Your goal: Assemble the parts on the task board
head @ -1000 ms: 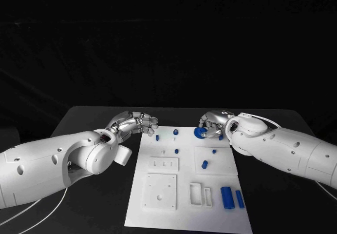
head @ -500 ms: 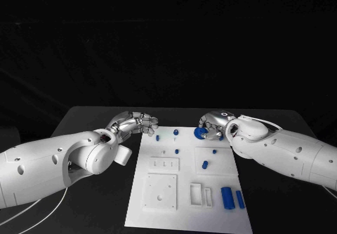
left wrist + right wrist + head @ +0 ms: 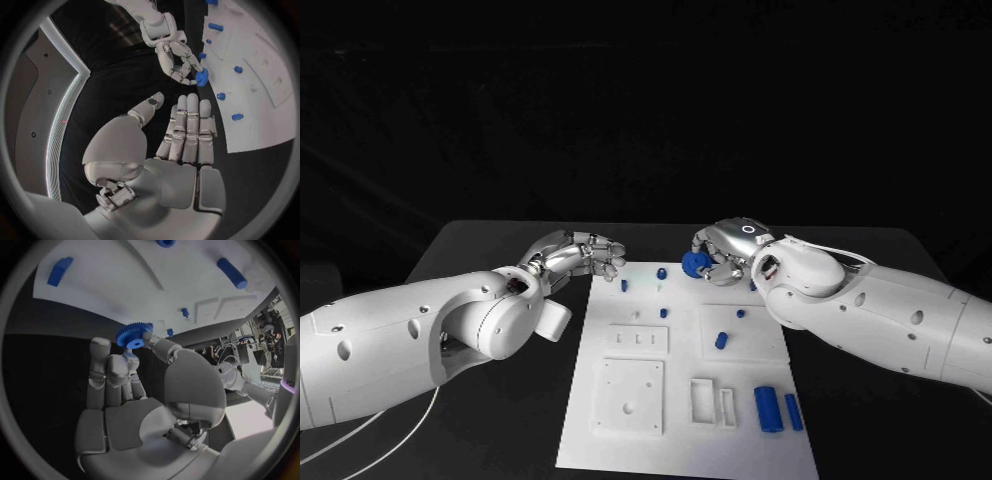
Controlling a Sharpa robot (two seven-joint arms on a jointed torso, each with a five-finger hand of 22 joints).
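Change: right hand [image 3: 720, 252] has lifted the small blue toothed plastic gear [image 3: 691, 262] up and left since a second ago, pinching it over the far edge of the white flat task board [image 3: 678, 400].
Left hand [image 3: 584, 254]: hasn't moved, fingers loosely curled, holding nothing.
Surface: black table [image 3: 488, 240], dark room.
Hard to see: gear's far side, behind the fingers.

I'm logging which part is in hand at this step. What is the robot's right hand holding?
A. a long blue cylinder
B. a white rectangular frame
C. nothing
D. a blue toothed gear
D: the right wrist view shows the right hand pinching a blue gear with teeth round its rim at its fingertips, above the task board.
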